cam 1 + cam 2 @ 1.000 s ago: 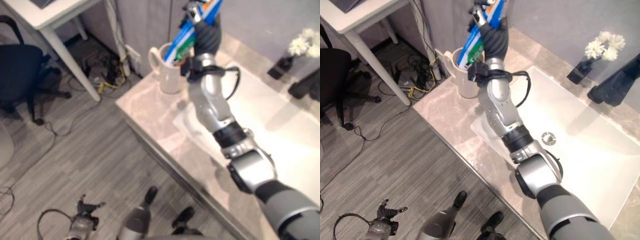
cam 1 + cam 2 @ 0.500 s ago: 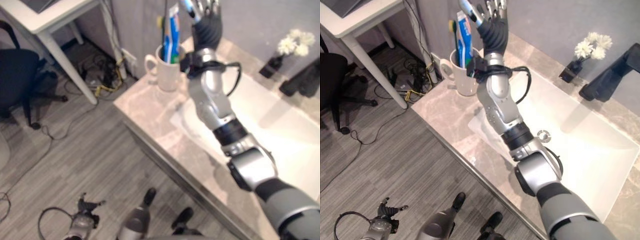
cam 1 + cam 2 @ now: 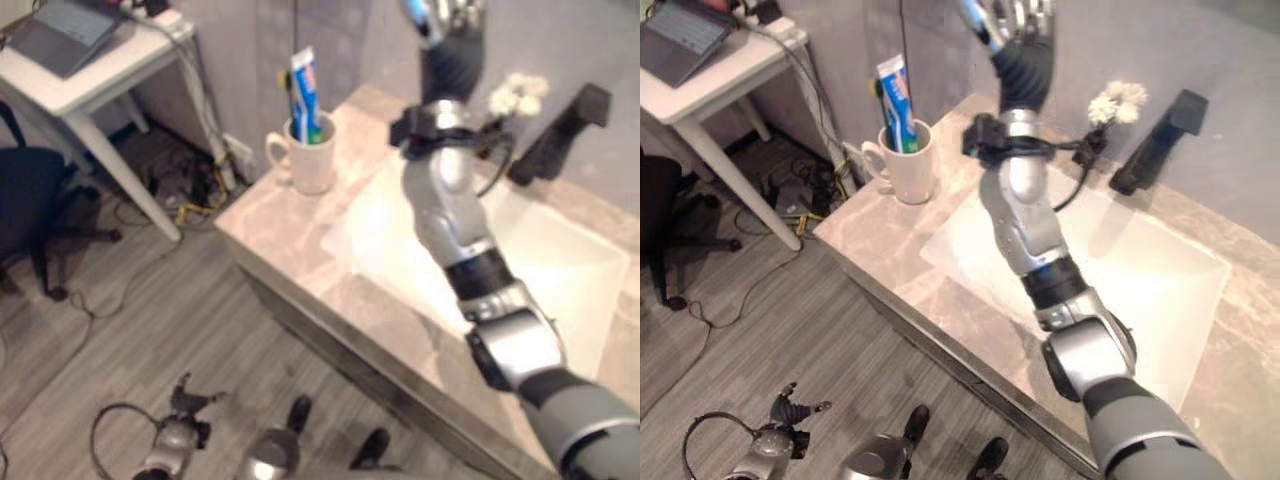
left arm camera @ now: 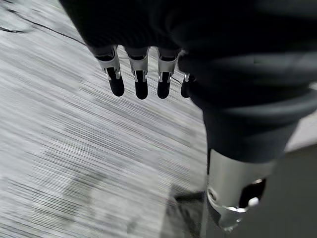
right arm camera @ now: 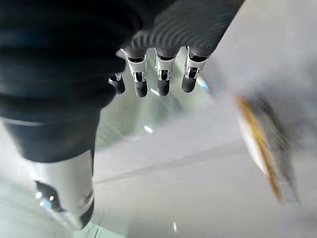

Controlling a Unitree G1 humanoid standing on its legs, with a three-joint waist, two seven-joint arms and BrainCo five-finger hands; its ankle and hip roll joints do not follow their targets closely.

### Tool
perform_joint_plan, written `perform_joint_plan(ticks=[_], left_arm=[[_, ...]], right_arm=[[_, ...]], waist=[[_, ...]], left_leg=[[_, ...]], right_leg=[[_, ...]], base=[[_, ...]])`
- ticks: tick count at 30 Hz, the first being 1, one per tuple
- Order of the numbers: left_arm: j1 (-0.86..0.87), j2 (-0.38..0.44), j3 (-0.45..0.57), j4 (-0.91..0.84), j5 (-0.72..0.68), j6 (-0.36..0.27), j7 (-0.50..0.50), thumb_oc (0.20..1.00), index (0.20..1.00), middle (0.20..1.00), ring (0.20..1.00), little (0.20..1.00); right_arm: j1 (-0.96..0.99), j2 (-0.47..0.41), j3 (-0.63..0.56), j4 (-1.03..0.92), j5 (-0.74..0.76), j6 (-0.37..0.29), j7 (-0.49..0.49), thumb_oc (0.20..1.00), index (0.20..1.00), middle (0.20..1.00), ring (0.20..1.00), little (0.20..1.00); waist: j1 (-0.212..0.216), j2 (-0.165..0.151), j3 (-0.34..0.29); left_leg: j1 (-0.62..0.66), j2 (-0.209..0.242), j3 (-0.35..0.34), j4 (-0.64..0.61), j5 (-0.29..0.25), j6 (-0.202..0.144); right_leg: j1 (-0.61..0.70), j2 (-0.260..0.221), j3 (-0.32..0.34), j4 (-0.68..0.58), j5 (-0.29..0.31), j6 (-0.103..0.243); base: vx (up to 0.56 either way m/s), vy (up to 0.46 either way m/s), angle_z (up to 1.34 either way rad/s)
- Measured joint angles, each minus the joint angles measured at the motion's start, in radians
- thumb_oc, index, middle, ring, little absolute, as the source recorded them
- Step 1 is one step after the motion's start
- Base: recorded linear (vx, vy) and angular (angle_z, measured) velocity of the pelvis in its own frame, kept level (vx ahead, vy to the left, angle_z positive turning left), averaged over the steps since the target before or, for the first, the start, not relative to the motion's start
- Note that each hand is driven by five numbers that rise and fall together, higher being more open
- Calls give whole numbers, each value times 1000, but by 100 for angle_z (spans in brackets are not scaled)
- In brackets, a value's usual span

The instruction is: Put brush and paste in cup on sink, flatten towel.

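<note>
The toothpaste tube [image 3: 896, 104], blue and white with a flat crimped end, stands upright in the white ceramic mug [image 3: 906, 163], with a dark and yellow piece, probably the brush, showing beside it in the left eye view; I judge both rest on the mug's wall, which is why they stay tipped and not flat. The mug sits near the left end of the pale marble counter [image 3: 890, 235], handle turned outward, just beside the white rectangular sink basin [image 3: 1110, 270]. My right hand [image 3: 1012, 22] is raised well above the basin, apart from the mug, fingers [image 5: 162, 83] straight and relaxed with nothing between them, so I take the cup step as done. My left hand [image 4: 141, 74] hangs low over the grey wood-grain floor, fingers straight and empty. A black faucet [image 3: 1152, 140] and a small vase of white flowers [image 3: 1114, 99] stand at the counter's far edge. I cannot spot the towel to flatten.
</note>
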Motion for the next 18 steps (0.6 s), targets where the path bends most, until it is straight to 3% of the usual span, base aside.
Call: perform_joint_plan(ticks=[2,5,8,9,12,16,18], left_arm=[[2,-6,1,-8,-1,1,-15,1000,1000,1000,1000,1000],[44,-11,18,-70,-16,-1,-40,1000,1000,1000,1000,1000],[65,-13,53,-157,-27,-8,-62,1000,1000,1000,1000,1000],[102,16,90,-297,-8,-19,-63,1000,1000,1000,1000,1000],[141,26,176,-232,-9,-41,-41,1000,1000,1000,1000,1000],[168,18,196,-158,5,-31,-36,1000,1000,1000,1000,1000],[166,16,196,-128,22,-31,-38,1000,1000,1000,1000,1000]], right_arm=[[37,-31,-18,-40,-49,1,-12,1000,1000,1000,1000,1000],[151,-148,-59,-142,-183,28,-29,1000,1000,1000,1000,1000],[254,-371,-165,-213,-341,51,-59,1000,1000,1000,1000,1000],[494,-583,-400,-344,-500,63,-96,1000,1000,1000,1000,1000],[651,-568,-646,-360,-610,56,-187,1000,1000,1000,1000,1000],[743,-563,-727,-232,-639,74,-270,1000,1000,1000,1000,1000],[844,-556,-760,-154,-639,91,-284,1000,1000,1000,1000,1000]], waist=[[-38,9,-14],[-67,22,-49],[-127,30,-65],[-140,29,-72],[-216,44,-115],[-285,66,-126],[-285,65,-126]], left_leg=[[18,2,32,-1,-5,6],[62,13,119,-25,-9,13],[87,20,168,-32,-17,25],[97,25,168,-33,-23,22],[129,40,205,-33,-43,24],[135,43,253,-34,-52,25],[127,44,264,-38,-56,26]], right_leg=[[-7,5,25,0,3,-2],[-13,18,122,0,20,-1],[-12,20,161,0,16,7],[-5,32,170,0,14,6],[2,53,216,0,23,-6],[-26,58,269,0,20,-4],[-41,58,273,0,19,-5]], base=[[-34,7,-56],[-22,0,-82],[30,-13,-49],[40,-13,-18],[28,-11,-52],[11,-16,-40],[17,-28,-22]])
